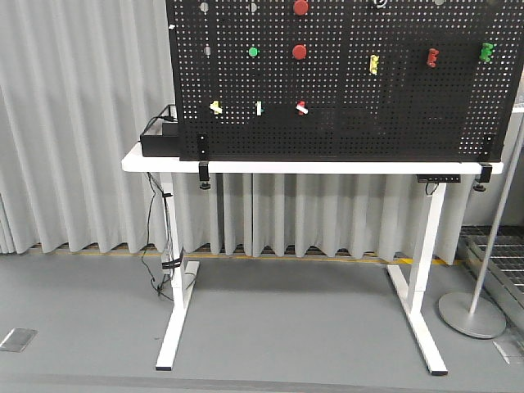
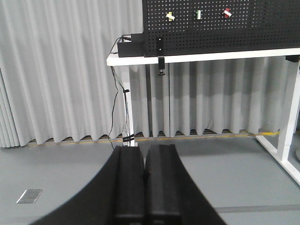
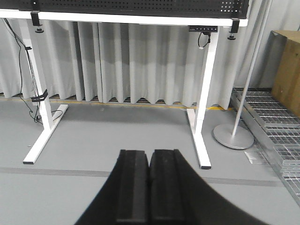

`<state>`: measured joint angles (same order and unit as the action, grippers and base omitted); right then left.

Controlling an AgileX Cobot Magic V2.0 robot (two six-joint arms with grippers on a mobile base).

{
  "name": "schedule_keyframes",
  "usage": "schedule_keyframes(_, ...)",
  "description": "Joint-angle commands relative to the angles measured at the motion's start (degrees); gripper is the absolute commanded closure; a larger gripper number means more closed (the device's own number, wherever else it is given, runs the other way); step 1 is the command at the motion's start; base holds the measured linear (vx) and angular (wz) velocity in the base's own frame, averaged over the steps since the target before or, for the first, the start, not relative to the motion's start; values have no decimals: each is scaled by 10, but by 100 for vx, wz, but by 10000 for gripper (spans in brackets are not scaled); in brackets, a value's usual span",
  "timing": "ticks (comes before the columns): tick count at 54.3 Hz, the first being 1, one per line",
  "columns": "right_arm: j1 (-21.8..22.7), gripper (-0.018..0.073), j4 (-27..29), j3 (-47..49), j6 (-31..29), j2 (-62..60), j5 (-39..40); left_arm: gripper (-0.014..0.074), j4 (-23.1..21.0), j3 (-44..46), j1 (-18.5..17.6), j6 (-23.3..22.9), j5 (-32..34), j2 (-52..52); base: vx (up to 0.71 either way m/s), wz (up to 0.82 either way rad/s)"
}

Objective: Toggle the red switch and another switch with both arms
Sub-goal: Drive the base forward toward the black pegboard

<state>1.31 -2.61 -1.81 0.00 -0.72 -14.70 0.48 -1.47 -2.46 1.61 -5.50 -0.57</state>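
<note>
The red switch (image 1: 302,107) is a tiny red-based toggle with a white lever on the black pegboard (image 1: 344,131), in the lower row. It also shows in the left wrist view as the red switch (image 2: 227,12). The pale yellow switch (image 1: 216,106) sits left in the same row, seen too as the yellow switch (image 2: 170,16). My left gripper (image 2: 145,152) is shut on nothing, low and far from the board. My right gripper (image 3: 150,157) is also shut and empty, above the floor. Neither arm shows in the front view.
A green-based toggle (image 1: 259,107) sits between the two switches. Round red buttons (image 1: 300,51), a green button (image 1: 253,51) and bracket handles (image 1: 431,56) are higher up. The board stands on a white table (image 1: 139,160) beside a black box (image 1: 158,141). A pole stand (image 1: 472,313) is at right.
</note>
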Motion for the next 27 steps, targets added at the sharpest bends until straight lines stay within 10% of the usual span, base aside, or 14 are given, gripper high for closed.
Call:
schedule_keyframes(1, 0, 564, -1, -3, 0, -4, 49, 594, -5, -11, 1, -6, 47, -5, 0, 0)
schedule_keyframes(27, 0, 564, -1, -3, 0, -4, 49, 594, -5, -11, 1, -6, 47, -5, 0, 0)
